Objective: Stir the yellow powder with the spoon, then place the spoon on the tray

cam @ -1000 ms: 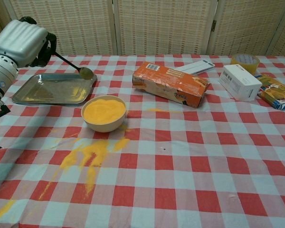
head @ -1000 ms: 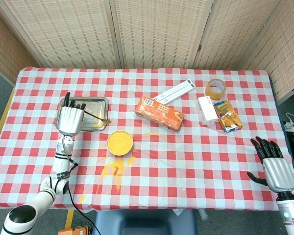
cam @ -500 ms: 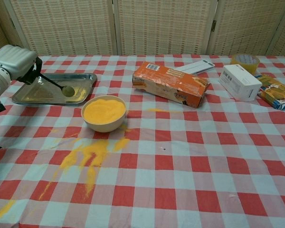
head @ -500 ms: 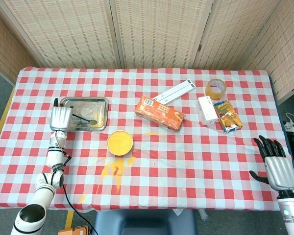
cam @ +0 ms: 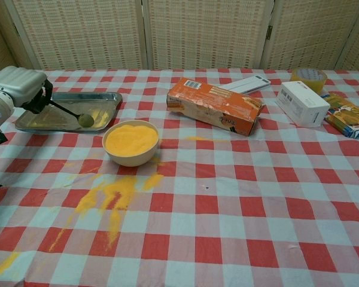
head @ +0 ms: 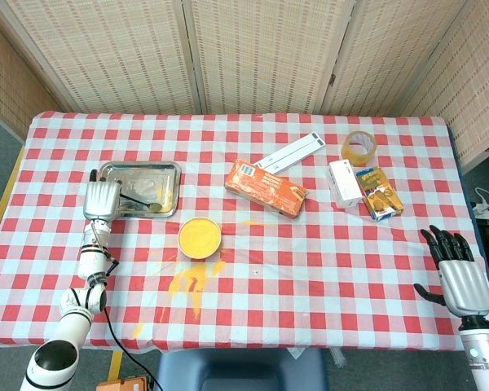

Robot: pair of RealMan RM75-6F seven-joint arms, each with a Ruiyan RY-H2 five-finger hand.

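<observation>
Both hands differ: left hand [cam: 15, 86] pinches the spoon [cam: 78, 116], bowl resting in the tray [cam: 105, 98]; right hand [head: 460, 275] lies spread.

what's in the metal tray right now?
The spoon, bowl end down on the tray near its front edge, handle still held by the left hand. The hand covers the tray's left end, so that part can't be checked.

Bright even indoor light, soft faint shadows, both views sharp.
</observation>
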